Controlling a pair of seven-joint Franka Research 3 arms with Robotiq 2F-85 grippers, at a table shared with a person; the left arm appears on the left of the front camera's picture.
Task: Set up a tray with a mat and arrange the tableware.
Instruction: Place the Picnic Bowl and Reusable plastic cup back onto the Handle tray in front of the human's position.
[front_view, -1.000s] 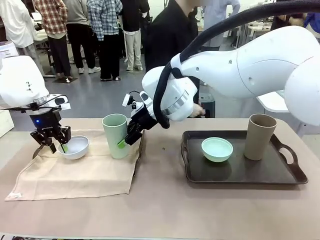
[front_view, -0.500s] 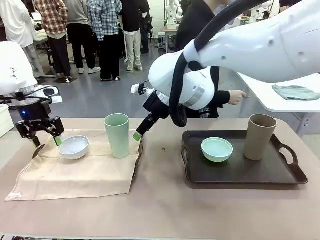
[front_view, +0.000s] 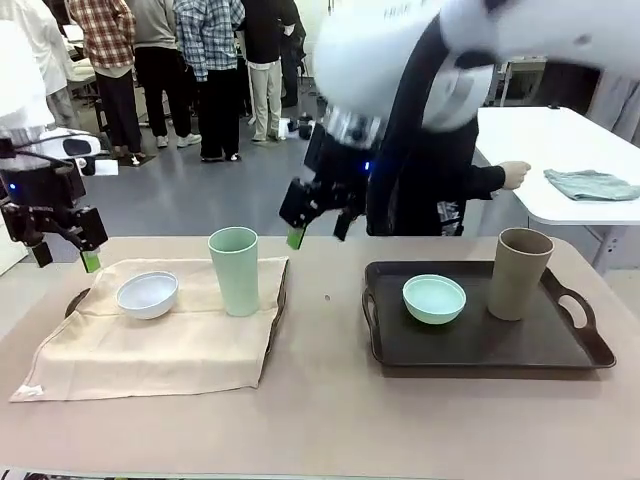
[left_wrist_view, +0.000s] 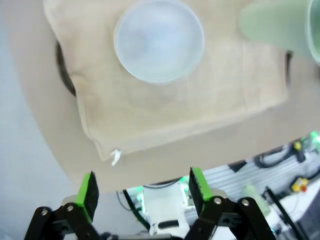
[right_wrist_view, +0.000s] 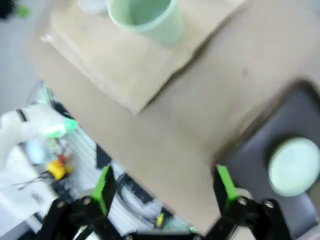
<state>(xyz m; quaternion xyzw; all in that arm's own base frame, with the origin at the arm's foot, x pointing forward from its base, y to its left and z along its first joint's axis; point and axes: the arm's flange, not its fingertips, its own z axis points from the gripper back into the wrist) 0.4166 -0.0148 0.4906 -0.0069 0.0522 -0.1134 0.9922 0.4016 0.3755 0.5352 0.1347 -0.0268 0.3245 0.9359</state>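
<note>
Both our claws are hanging wide open, touching nothing: left claw (front_view: 65, 256) at ten o'clock of the white bowl (front_view: 147, 294), right claw (front_view: 318, 232) at one o'clock of the mint green cup (front_view: 233, 270).

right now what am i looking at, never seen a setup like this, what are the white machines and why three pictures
These are two white robot arms at a table, each ending in a black two-finger gripper with green pads. The wide picture comes from a fixed camera between the arms, looking across at a person in black. The other two come from cameras on the wrists, looking along the fingers. The left gripper hangs near the table's left end, the right gripper near the middle; both are open and hold nothing. A beige mat covers one tray, with a white bowl and a mint green cup on it. A second, dark tray carries a mint green bowl and a tan-brown cup.
</note>
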